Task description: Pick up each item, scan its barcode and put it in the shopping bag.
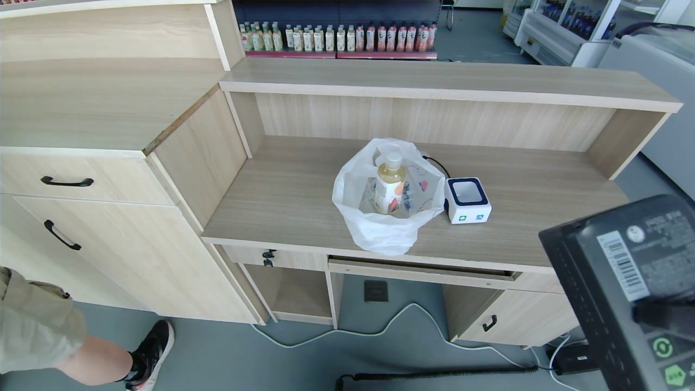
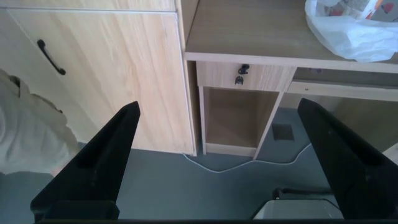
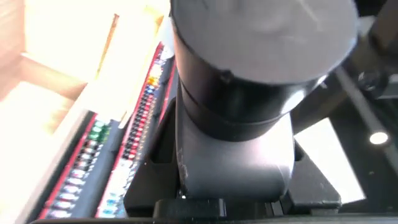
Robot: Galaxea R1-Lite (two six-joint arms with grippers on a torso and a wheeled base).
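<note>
The bottle [image 1: 389, 187] stood upright inside the open white shopping bag [image 1: 380, 231] on the counter [image 1: 282, 209], just beside the scanner [image 1: 468, 200], while the left gripper [image 2: 217, 104], fingers spread wide and empty, hung above counter level, facing the counter's front.

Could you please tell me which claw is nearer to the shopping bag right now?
Probably the left. The left claw, open, hangs before the counter. The right arm is raised high, close to the head camera, seemingly farther out.
</note>
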